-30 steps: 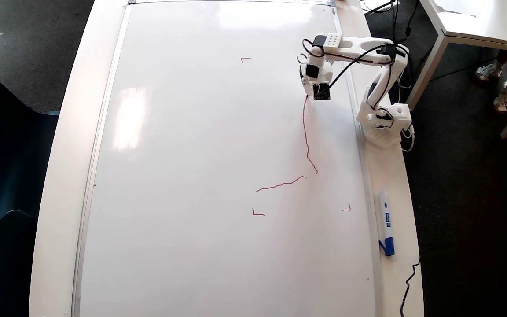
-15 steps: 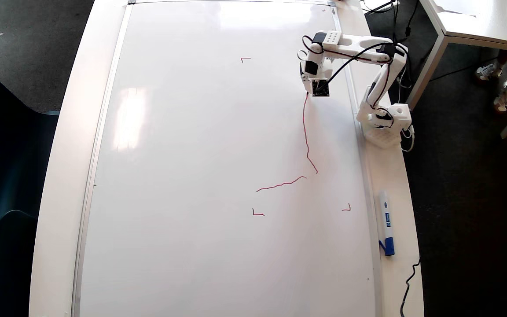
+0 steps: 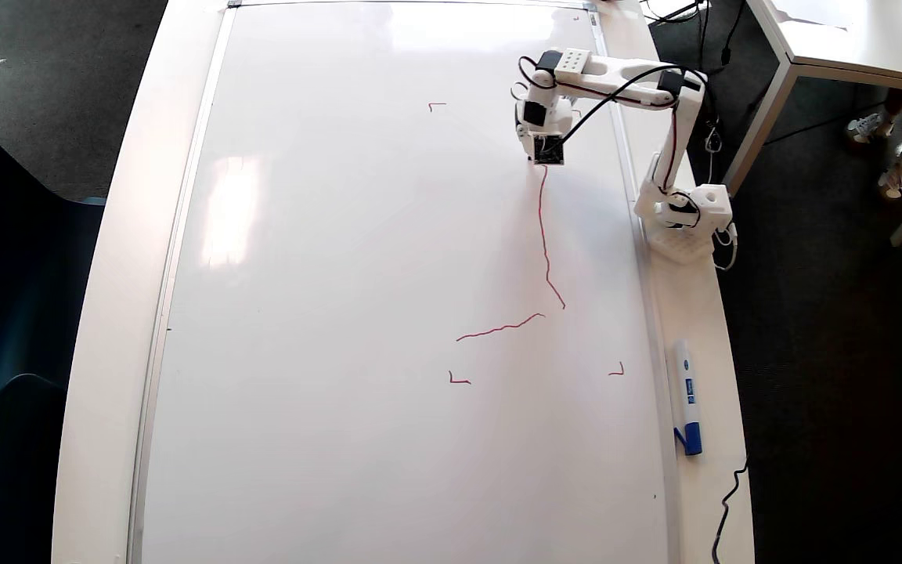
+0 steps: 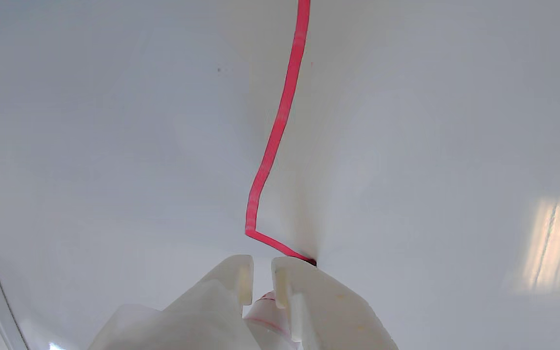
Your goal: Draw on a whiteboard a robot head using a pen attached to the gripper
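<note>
Clamped between the fingers of the gripper, the pen touches the whiteboard at upper right of the overhead view, under the gripper. From its tip the robot head, only a wobbly red line so far, runs down toward mid-board. A blue-capped marker lies beside the board's right frame.

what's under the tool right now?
Glossy whiteboard with the red line running up to the tool. The pen sits between its fingers; the tip is mostly hidden behind the right finger.
</note>
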You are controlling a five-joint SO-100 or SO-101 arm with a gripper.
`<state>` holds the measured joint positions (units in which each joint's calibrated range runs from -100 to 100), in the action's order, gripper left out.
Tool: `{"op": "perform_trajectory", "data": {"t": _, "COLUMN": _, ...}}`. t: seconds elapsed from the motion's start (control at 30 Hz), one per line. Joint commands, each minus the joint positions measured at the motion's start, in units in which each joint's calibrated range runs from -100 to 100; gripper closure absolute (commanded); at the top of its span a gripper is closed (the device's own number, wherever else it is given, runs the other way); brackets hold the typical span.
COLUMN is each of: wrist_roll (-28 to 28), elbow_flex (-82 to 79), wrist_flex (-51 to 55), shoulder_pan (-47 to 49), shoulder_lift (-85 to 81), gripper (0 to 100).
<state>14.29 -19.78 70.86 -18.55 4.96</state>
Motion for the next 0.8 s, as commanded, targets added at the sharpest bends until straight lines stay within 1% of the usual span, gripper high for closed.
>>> {"op": "perform_trajectory", "data": {"t": 0.0, "wrist_roll": -0.3, "elbow_flex": 6.5, "wrist_flex": -0.7, "shoulder_pan": 2.0, "shoulder_lift": 4.0, "gripper": 99}}
{"op": "perform_trajectory", "data": {"t": 0.17, "wrist_roll": -0.3, "elbow_flex": 14.0, "wrist_flex": -0.1, "shoulder_pan": 4.3, "shoulder_lift": 7.6, "gripper": 99}}
{"op": "perform_trajectory", "data": {"t": 0.37, "wrist_roll": -2.1, "elbow_flex": 22.6, "wrist_flex": 0.3, "shoulder_pan": 6.4, "shoulder_lift": 13.1, "gripper": 99}}
{"op": "perform_trajectory", "data": {"t": 0.5, "wrist_roll": -2.4, "elbow_flex": 28.6, "wrist_flex": 0.3, "shoulder_pan": 7.5, "shoulder_lift": 17.2, "gripper": 99}}
{"op": "perform_trajectory", "data": {"t": 0.77, "wrist_roll": -3.2, "elbow_flex": 36.4, "wrist_flex": 0.4, "shoulder_pan": 8.3, "shoulder_lift": 22.7, "gripper": 99}}
